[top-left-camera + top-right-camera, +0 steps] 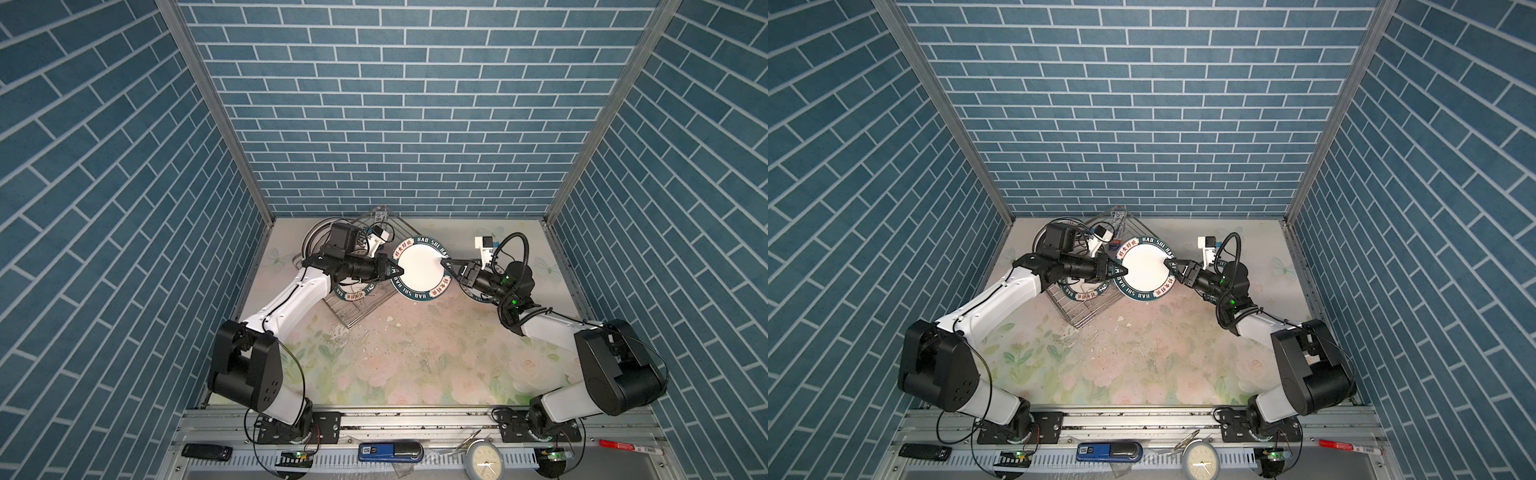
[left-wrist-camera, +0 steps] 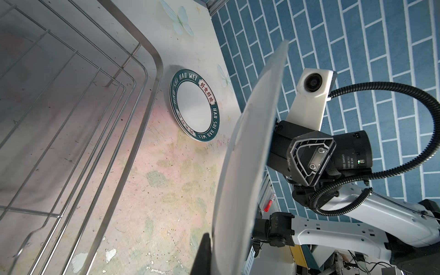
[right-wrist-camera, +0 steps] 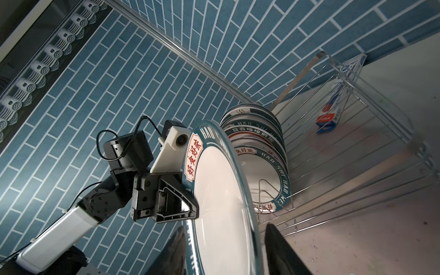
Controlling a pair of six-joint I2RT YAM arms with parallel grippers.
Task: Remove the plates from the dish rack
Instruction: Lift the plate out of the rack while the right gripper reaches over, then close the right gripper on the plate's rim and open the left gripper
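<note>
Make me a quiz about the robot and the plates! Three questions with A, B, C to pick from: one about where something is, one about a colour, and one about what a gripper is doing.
1. Where does the flat plate lie?
A) on the table
B) on a chair
C) on a shelf

2. What colour is the rim of the held plate?
A) yellow
B) dark teal
C) pink

3. What is the left gripper doing?
A) hanging open over nothing
B) pinching a spoon
C) shut on the held plate's rim

Answers:
1 A: the left wrist view shows it flat on the flowery tabletop.
2 B: both top views show a teal lettered band around the white middle.
3 C: in both top views it pinches the plate's edge and the plate is up off the table.
</note>
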